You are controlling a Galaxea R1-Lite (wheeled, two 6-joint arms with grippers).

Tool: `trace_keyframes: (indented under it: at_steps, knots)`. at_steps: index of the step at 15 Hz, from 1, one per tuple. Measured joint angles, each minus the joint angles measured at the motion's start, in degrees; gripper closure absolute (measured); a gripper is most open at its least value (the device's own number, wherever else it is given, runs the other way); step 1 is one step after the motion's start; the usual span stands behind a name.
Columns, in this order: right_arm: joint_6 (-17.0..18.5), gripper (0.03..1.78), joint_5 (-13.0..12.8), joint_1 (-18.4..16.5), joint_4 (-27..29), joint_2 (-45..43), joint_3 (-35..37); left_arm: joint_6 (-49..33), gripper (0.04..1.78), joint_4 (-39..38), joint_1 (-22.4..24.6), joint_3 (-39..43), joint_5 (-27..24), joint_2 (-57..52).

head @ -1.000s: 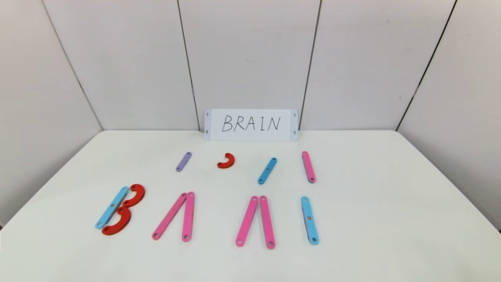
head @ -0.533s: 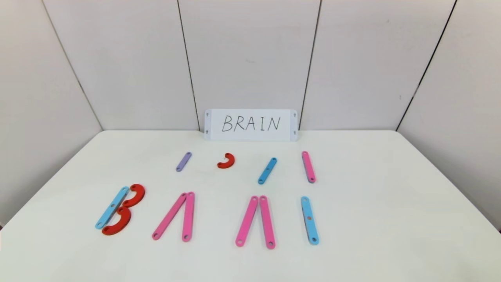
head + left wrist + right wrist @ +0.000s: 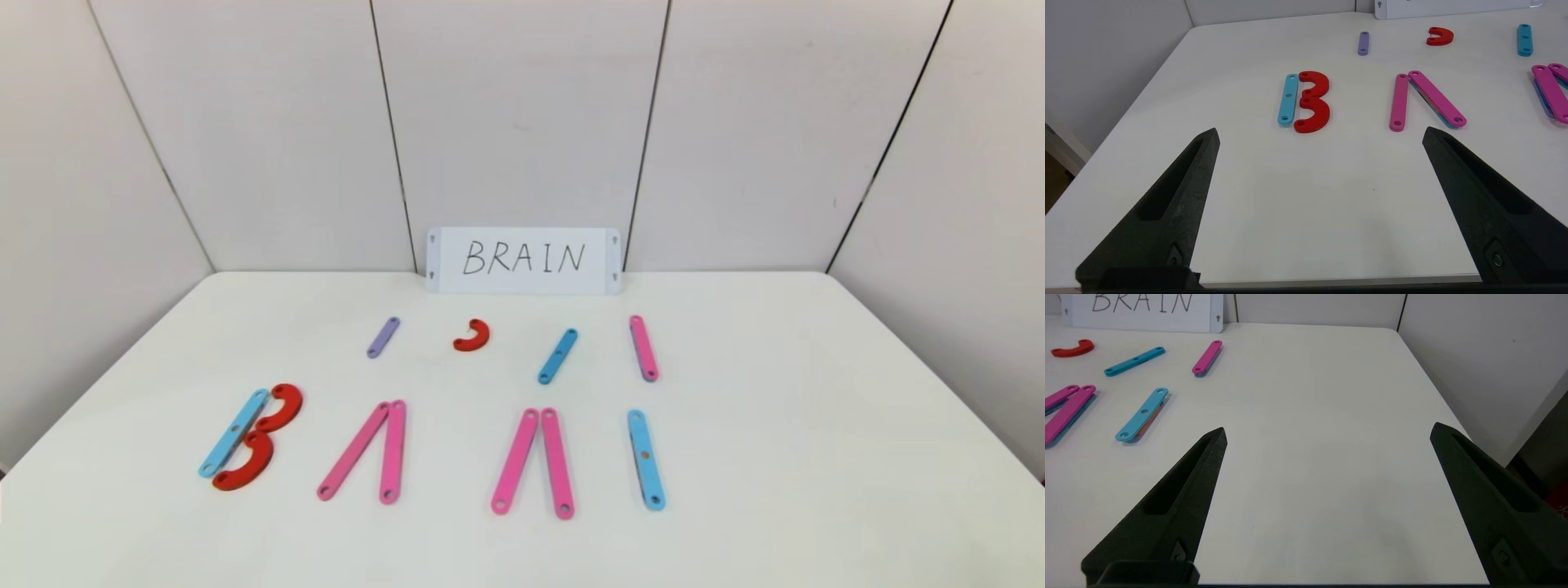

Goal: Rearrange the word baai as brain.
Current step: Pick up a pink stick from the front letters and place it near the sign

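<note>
Left claw (image 3: 1321, 134) and right claw (image 3: 1329, 430) hover spread wide above the table's (image 3: 816, 425) near edge.

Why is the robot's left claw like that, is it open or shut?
Open. The left gripper has its two black fingers spread far apart over the white table, with nothing between them, short of the blue-and-red B.

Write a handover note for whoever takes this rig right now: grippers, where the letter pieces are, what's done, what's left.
Left gripper: open, empty, low near the table's front, facing the B.
Right gripper: open, empty, near the front on the right side.
Front row reads B, A, A, I.
Spare row behind it: purple strip, red half-ring, blue strip, pink strip, before the BRAIN card.
Done: nothing visible.
Left: build R and N, order as BRAIN.
</note>
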Motion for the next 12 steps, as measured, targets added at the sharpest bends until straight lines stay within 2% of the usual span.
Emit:
trace_keyframes:
  at_steps: [2,6,12]
  knots:
    - [-0.1,0.07,-0.4,-0.1,2.3,0.0,-3.4,1.3,0.08,0.7,0.0,-2.8,0.2,0.0]
    - [-0.2,0.07,-0.1,-0.1,11.4,1.8,-13.7,7.5,0.08,3.3,0.0,-10.2,0.4,2.8]
    - [-0.2,0.07,-0.3,0.1,12.3,13.2,-28.7,7.5,0.08,2.7,-0.1,-24.8,0.4,14.1]
